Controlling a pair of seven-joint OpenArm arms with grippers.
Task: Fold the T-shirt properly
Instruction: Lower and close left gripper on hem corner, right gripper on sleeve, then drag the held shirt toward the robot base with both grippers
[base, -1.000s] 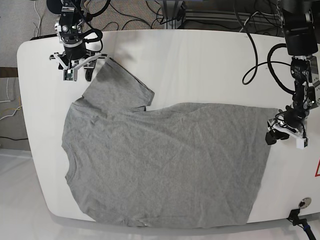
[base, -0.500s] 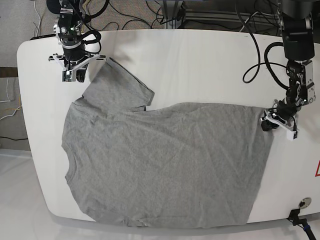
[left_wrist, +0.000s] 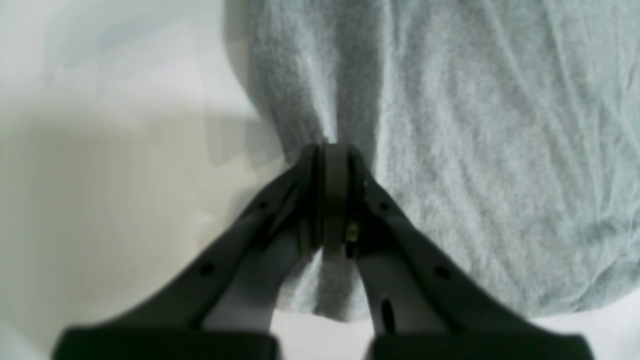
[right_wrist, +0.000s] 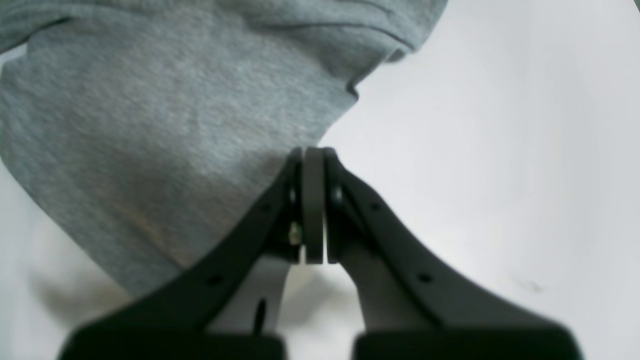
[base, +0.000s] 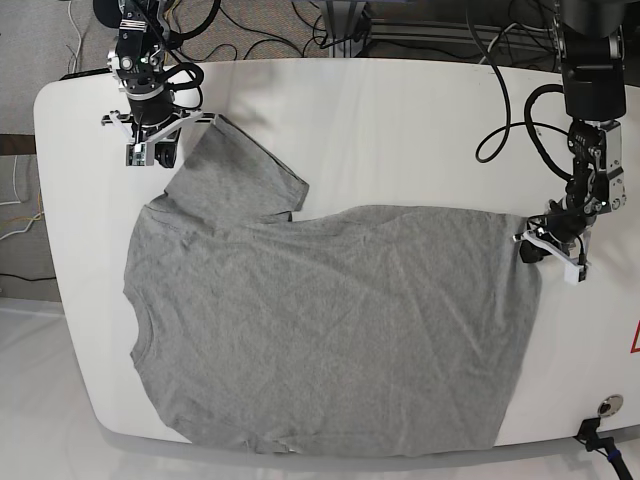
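The grey T-shirt (base: 330, 320) lies flat across the white table (base: 400, 130), neck towards the left, with one sleeve (base: 240, 170) pointing to the back left. My left gripper (base: 535, 248) is at the hem's back right corner. In the left wrist view this left gripper (left_wrist: 334, 150) is shut on a raised pinch of the T-shirt (left_wrist: 475, 125). My right gripper (base: 163, 155) is at the sleeve's outer edge. In the right wrist view the right gripper (right_wrist: 312, 150) is shut, with the sleeve edge (right_wrist: 150, 125) lying flat below its tips.
Black cables (base: 300, 30) lie behind the table's back edge. A round metal fitting (base: 603, 406) sits at the front right corner, and a red mark (base: 634, 340) shows at the right edge. The shirt's front hem hangs near the table's front edge.
Both grippers have shut from open. The left one moved back and left onto the hem corner; the right one shifted slightly to the sleeve's edge.
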